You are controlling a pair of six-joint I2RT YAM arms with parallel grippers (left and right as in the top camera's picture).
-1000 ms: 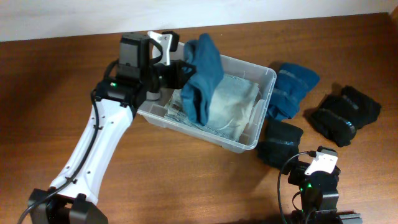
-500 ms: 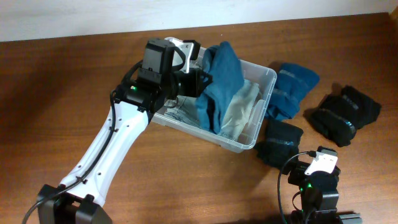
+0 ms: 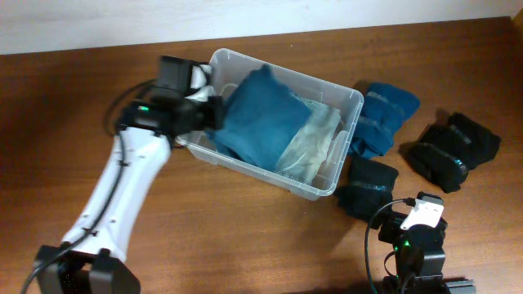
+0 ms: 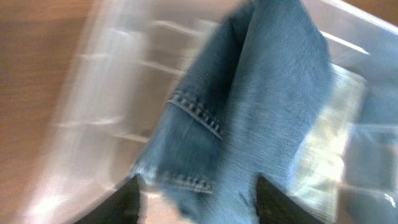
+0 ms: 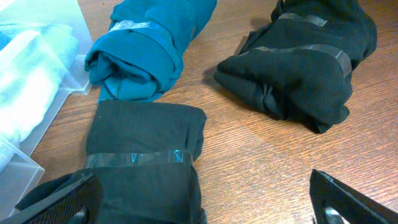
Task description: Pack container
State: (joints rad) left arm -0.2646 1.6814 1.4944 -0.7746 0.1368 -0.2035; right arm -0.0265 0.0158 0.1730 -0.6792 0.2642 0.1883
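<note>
The container, a clear plastic bin, stands at the table's middle. A blue denim garment lies spread in it over a pale cloth. My left gripper is at the bin's left wall, pointing in. In the blurred left wrist view its fingers stand wide apart, with the denim loose between and beyond them; the left gripper is open. My right gripper is open low at the front right, over a black taped bundle.
A teal rolled bundle lies right of the bin. A black bundle sits by the bin's near right corner and another black bundle farther right. The right arm's base is at the front edge.
The left gripper swung back to the left and down and opened. The denim that hung from it now lies in the container. The right arm has not moved.
</note>
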